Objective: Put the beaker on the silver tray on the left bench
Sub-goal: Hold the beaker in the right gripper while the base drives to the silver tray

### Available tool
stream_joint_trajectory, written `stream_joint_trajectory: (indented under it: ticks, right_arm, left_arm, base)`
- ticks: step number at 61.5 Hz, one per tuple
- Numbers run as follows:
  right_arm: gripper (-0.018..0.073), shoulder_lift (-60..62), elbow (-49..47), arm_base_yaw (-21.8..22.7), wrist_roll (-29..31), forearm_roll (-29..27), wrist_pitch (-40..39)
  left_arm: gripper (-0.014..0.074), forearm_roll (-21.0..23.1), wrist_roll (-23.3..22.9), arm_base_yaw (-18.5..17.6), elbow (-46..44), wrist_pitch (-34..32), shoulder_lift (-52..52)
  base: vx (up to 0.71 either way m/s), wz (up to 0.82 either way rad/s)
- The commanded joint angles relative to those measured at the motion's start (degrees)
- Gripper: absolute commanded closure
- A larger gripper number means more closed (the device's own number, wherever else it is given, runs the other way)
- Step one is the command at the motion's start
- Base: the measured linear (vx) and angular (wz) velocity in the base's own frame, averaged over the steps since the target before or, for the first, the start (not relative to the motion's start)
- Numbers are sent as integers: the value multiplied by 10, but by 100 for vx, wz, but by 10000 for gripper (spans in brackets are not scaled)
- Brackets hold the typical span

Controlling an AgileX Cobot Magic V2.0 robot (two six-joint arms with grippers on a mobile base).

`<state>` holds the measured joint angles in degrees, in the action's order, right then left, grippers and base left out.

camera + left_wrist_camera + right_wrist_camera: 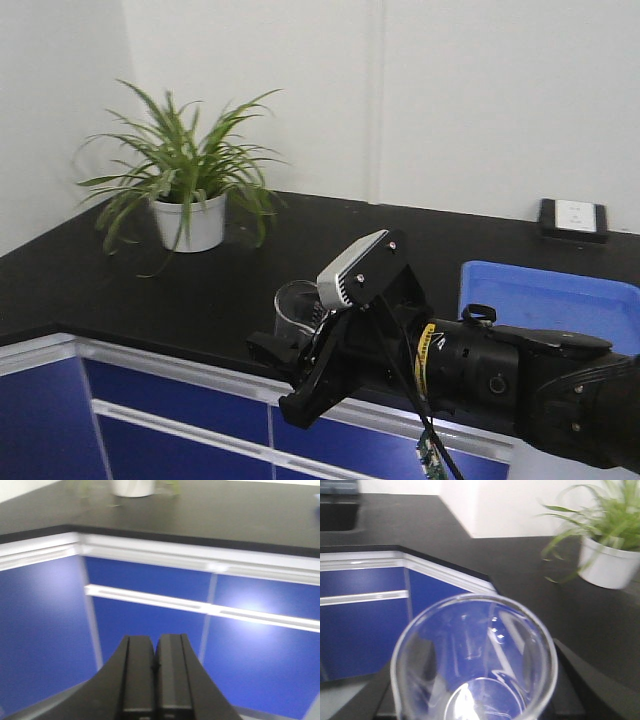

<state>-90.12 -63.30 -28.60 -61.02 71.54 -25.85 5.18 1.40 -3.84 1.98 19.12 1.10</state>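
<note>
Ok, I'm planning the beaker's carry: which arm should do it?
Right. The right pincer grips the beaker; the left pincer is shut, empty, facing blue cabinet fronts.

Front view: bright, even indoor light, sharp overall, with a soft shadow beside the plant [180, 165]. Left wrist view: motion-blurred throughout, with pale glare patches on the blue cabinet doors [150, 580]. Right wrist view: the beaker [475, 655] sits very close and soft, white highlights on its rim; the plant behind is blurred.

Black bench [330, 235] carries potted plant [187, 215], blue tray [545, 290].
</note>
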Motion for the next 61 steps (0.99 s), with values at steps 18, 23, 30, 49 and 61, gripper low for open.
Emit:
stream_joint_trajectory:
  ticks: [18,23,30,49,61]
  right_arm:
    - [573,24,-19,2,1,-16,-19]
    - [573,24,-19,2,1,-16,-19]
    - [573,24,-19,2,1,-16,-19]
    - [573,24,-19,2,1,-16,-19]
    - [573,24,-19,2,1,-16,-19]
  left_arm:
    - [595,3,0,1,10,-48,4]
    - [595,3,0,1,10,-48,4]
    - [595,3,0,1,10,-48,4]
    - [595,3,0,1,10,-48,4]
    - [595,3,0,1,10,-48,4]
  base:
    - [-15,76]
    - [-13,86]
    - [-12,90]
    - [-8,94]
    - [-1,84]
